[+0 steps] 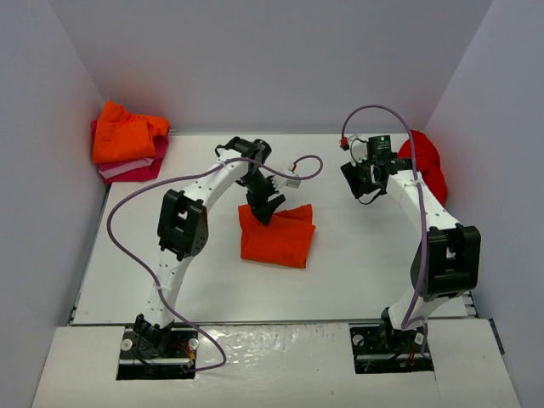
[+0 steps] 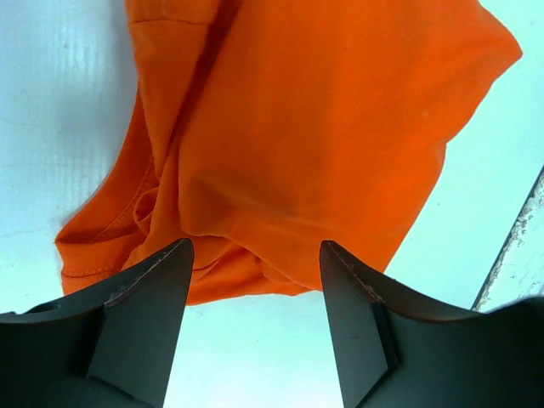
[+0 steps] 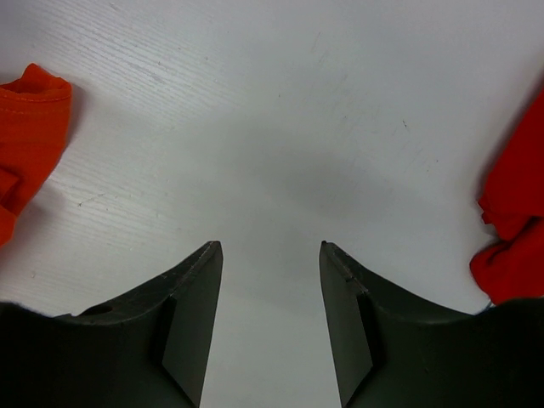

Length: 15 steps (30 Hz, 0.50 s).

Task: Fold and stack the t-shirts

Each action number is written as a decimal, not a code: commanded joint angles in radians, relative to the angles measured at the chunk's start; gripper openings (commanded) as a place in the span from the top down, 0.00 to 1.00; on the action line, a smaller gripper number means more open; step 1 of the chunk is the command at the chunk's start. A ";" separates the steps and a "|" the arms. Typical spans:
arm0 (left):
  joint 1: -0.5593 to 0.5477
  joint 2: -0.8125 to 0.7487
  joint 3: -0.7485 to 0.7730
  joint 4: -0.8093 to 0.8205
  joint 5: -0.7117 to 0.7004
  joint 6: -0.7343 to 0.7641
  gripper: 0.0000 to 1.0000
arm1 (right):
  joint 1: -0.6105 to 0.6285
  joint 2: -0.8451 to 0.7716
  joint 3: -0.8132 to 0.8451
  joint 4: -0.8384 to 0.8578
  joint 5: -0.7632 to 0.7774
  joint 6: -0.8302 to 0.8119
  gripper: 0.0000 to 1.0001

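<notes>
Orange tee [image 1: 276,236] lies mid-table, roughly folded and creased, with a hem and some bunched folds at one end. Left gripper [image 2: 255,246] hovers over the tee's far-left part. Its jaws are partly apart and the cloth edge shows between the tips; no cloth visibly pinched. Right gripper [image 3: 270,246] hangs over bare table [image 1: 365,255], jaws about half apart, holding nothing. The orange tee is off to its left and the red tee [image 1: 427,166] to its right. The red tee is bunched, unfolded, against the right wall behind the right arm. The stack [image 1: 127,161] sits in the far-left corner: a crumpled orange piece on top of folded pale pink and magenta. The left arm's purple cable [image 1: 127,229] loops out over the table's left side, apart from the orange tee.
</notes>
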 commanded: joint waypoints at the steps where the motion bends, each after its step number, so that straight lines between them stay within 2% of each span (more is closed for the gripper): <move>1: -0.019 -0.060 0.007 -0.030 0.033 0.040 0.43 | 0.000 -0.011 0.005 0.034 0.016 0.009 0.53; 15: -0.022 -0.001 0.034 -0.006 -0.011 0.036 0.43 | 0.000 -0.005 -0.005 0.038 0.018 0.008 0.53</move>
